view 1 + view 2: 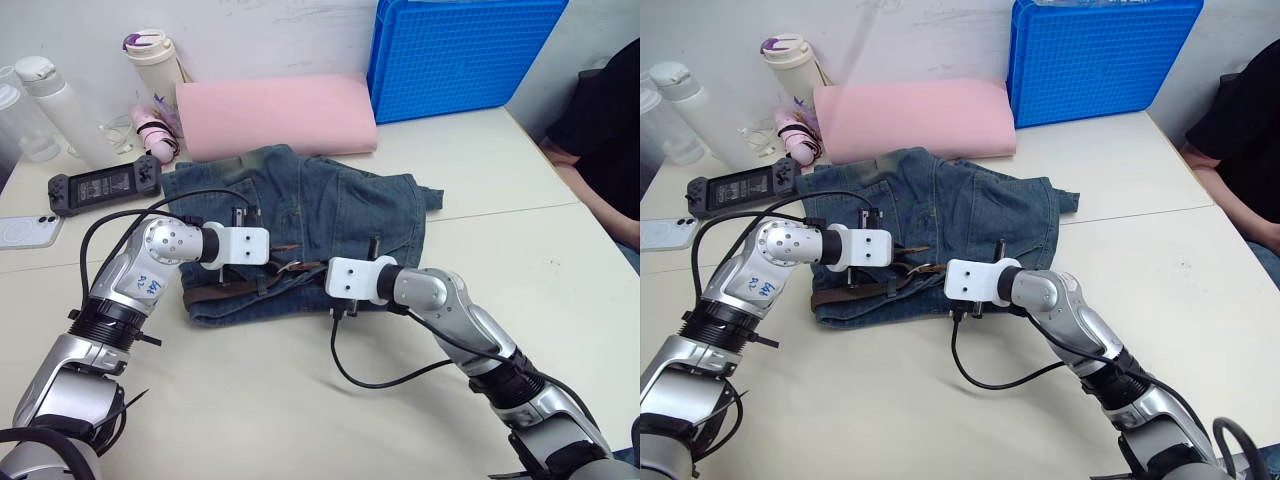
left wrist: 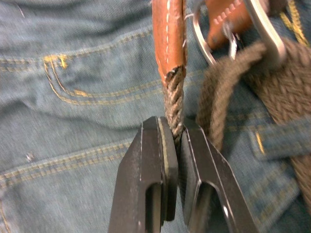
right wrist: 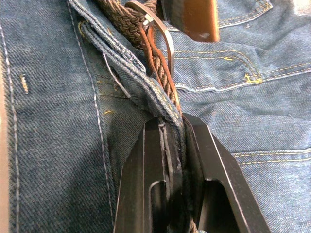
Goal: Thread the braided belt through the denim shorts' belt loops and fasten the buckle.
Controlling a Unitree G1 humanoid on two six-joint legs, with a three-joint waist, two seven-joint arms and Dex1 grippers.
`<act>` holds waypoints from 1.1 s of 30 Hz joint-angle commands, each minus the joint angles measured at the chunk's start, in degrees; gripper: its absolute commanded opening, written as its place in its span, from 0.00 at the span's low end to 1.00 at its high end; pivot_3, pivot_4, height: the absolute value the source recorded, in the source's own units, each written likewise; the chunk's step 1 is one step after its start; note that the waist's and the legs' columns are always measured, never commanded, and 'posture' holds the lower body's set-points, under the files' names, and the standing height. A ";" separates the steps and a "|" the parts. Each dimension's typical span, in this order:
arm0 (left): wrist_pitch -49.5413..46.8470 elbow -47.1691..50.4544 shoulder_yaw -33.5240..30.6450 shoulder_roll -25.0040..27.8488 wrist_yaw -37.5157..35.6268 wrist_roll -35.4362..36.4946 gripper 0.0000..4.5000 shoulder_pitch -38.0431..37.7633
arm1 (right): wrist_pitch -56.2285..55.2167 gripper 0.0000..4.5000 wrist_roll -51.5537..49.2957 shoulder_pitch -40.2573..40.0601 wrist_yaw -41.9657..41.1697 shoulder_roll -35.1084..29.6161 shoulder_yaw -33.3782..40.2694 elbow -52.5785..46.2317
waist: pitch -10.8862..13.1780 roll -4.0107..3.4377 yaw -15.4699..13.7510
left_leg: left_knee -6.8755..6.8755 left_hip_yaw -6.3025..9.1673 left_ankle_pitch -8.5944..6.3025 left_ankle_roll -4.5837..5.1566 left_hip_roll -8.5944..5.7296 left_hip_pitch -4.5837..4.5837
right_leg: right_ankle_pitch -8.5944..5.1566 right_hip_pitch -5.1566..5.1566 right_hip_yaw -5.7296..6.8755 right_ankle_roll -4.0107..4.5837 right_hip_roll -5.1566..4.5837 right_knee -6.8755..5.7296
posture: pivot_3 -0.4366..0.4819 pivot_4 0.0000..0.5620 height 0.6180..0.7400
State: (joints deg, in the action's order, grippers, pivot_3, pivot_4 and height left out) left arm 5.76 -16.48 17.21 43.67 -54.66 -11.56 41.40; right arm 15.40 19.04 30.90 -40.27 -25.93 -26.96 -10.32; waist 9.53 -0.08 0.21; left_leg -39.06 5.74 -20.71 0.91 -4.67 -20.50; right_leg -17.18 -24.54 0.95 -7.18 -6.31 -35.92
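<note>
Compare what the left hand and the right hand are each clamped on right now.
The left hand pinches the braided belt alone, just below its tan leather tip, clear of the denim shorts. The right hand grips a raised fold of the shorts' waistband with the belt strap together, just short of the buckle. The left pinches a bare strap end; the right pinches denim plus strap. Both are shut, working over the shorts at the waistband.

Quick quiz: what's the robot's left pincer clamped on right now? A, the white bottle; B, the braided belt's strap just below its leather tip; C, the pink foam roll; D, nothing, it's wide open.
B: in the left wrist view the left pincer is shut on the braided belt, just below the leather tip, over the denim shorts.
</note>
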 commanded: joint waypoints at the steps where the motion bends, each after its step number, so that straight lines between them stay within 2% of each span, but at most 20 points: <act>1: 0.06 -0.81 -0.87 2.58 -3.57 0.00 0.00 -0.01 | 0.97 0.00 0.64 0.03 2.30 0.50 3.15 -1.12 | 0.00 0.00 -0.02 | 0.00 0.00 0.00 0.00 0.00 0.00 | 0.00 0.00 0.00 0.00 0.00 -0.01 | 0.48 0.27 1.00; 6: 2.10 -0.59 0.29 2.76 -6.11 -0.74 0.00 -0.52 | 1.07 0.00 0.72 0.86 2.91 0.64 3.76 -1.42 | 0.00 0.00 -0.09 | -0.01 0.00 0.00 0.00 -0.01 0.00 | 0.00 0.00 0.00 0.00 -0.01 -0.01 | 0.48 0.27 1.00; 21: 4.09 -3.33 1.80 -0.28 -7.10 -2.77 0.00 2.42 | -3.74 0.00 4.97 3.61 6.57 1.11 2.43 -3.80 | -0.01 0.01 -0.17 | -0.03 0.02 0.01 0.02 -0.08 0.00 | 0.00 0.01 0.01 0.00 -0.05 -0.06 | 0.48 0.27 1.00; 25: 0.95 -4.40 0.07 -1.30 -6.99 -1.36 0.00 3.41 | -3.79 0.00 5.81 2.80 6.75 1.46 2.58 -3.62 | -0.01 0.01 -0.16 | -0.03 0.03 0.01 0.02 -0.09 0.00 | 0.00 0.01 0.03 0.00 -0.05 -0.07 | 0.48 0.27 1.00; 33: 4.51 -4.39 1.13 -1.40 -7.55 -3.00 0.00 4.06 | -6.01 0.00 7.93 2.81 7.21 0.76 2.28 -2.63 | -0.01 0.01 -0.12 | -0.04 0.03 0.02 0.03 -0.10 0.00 | 0.00 0.01 0.03 -0.01 -0.06 -0.07 | 0.48 0.27 1.00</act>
State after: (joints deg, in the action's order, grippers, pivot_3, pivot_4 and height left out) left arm 9.51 -21.31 17.37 42.53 -61.59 -13.76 44.92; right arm 11.14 25.93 32.38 -34.62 -25.06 -26.48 -10.88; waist 9.52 -0.08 0.10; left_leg -39.09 5.78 -20.69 0.94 -4.77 -20.50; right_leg -17.18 -24.53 0.98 -7.18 -6.36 -35.99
